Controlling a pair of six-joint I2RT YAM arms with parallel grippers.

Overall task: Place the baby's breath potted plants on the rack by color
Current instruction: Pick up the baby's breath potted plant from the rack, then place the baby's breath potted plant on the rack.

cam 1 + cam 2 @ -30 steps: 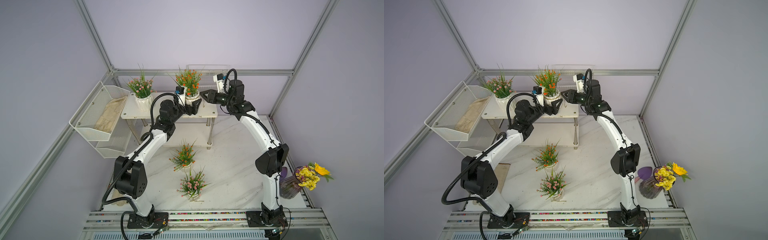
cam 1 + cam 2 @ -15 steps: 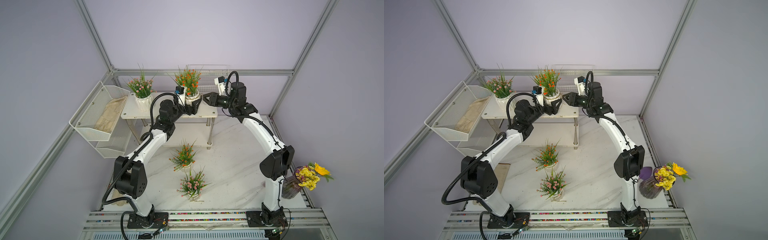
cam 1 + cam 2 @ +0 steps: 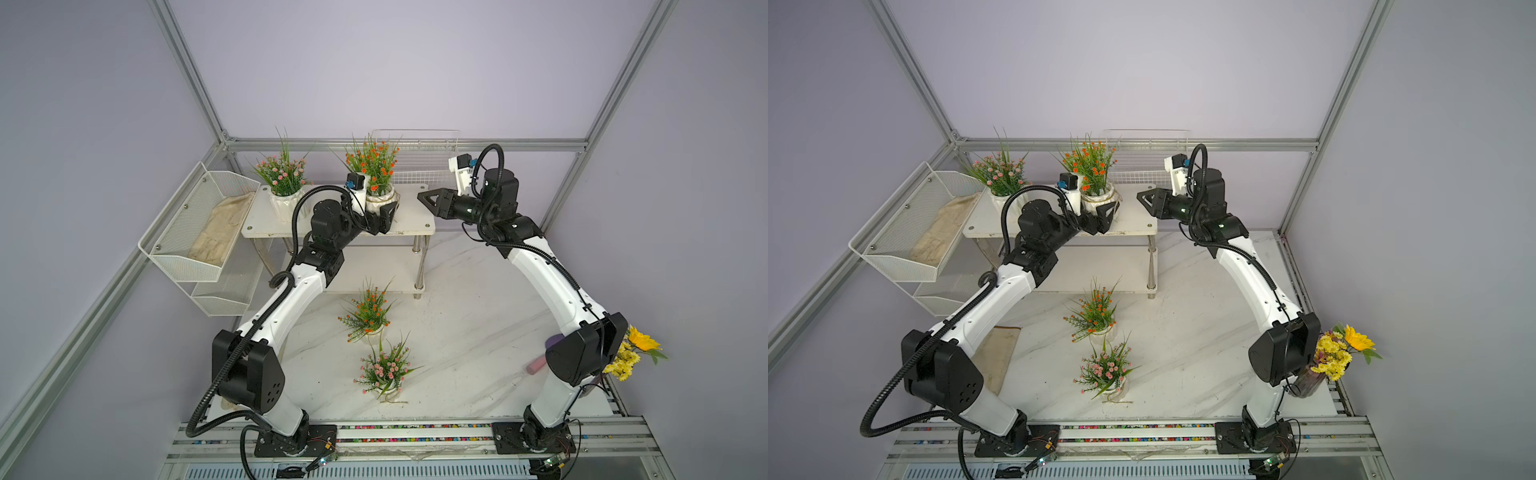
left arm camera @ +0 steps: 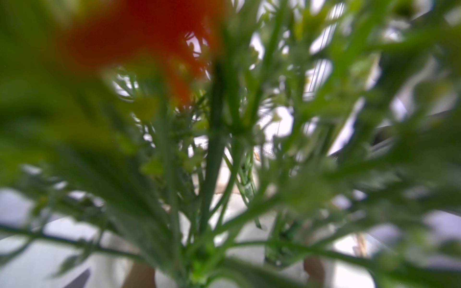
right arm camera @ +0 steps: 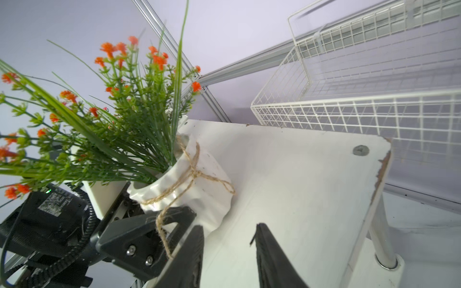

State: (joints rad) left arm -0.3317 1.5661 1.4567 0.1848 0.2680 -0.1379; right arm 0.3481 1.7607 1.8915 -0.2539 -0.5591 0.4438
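Note:
Two baby's breath potted plants stand on the top board of the rack (image 3: pixel 411 217): a pink one (image 3: pixel 282 183) at its left end and an orange one (image 3: pixel 376 166) near the middle. My left gripper (image 3: pixel 384 210) is shut on the orange plant's white pot (image 5: pixel 199 179), one finger (image 5: pixel 149 232) lying against its side; the far finger is hidden. Blurred foliage fills the left wrist view. My right gripper (image 3: pixel 427 199) hovers open and holds nothing, apart from the pot on its left, over the board's bare end (image 5: pixel 299 174). On the table stand another orange plant (image 3: pixel 368 311) and another pink one (image 3: pixel 384 368).
White mesh wall bins (image 3: pixel 199 224) holding a cloth hang left of the rack. A white wire basket (image 3: pixel 415 162) sits behind it. A sunflower bouquet (image 3: pixel 636 353) stands at the table's right edge, behind my right arm's elbow. A cloth (image 3: pixel 996 353) lies under my left arm.
My right gripper has drawn back to the right, away from the orange plant's pot. My left gripper has stayed at the pot on the top board.

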